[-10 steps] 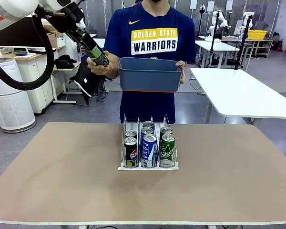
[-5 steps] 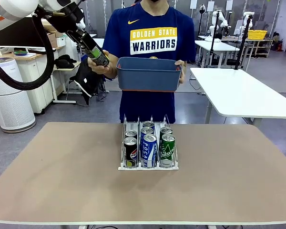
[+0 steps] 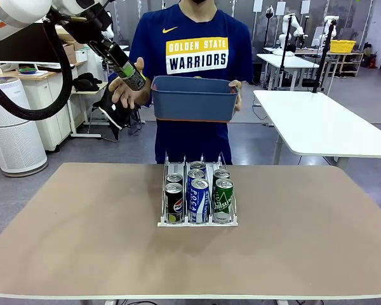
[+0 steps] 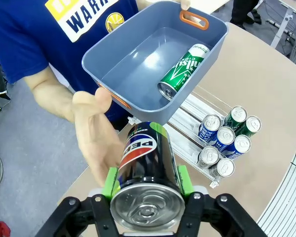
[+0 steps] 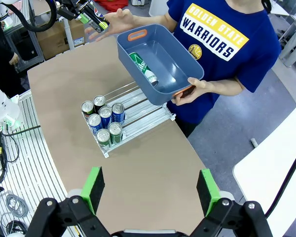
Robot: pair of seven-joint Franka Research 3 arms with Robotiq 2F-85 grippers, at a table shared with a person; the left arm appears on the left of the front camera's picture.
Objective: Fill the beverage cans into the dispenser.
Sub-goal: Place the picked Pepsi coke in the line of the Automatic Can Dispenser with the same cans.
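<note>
The hand (image 3: 122, 92) has opened; the left gripper (image 4: 147, 182) grips a black can (image 4: 148, 153). Next: down toward 5 o'clock, into the rack (image 3: 197, 223).

You are working at a tan tabletop (image 3: 82, 235) that is standing on a smooth grey floor (image 3: 133, 149). On your right, a white table (image 3: 330, 127) is standing just past the far corner. A second white table (image 3: 292, 62) is sitting farther back, and a yellow crate (image 3: 342, 46) is showing at the rear. On your left, a white cylindrical unit (image 3: 13, 136) is standing on the floor beside a white cabinet (image 3: 51, 117). Even, bright light is falling across the room and casting only soft shadows.
</note>
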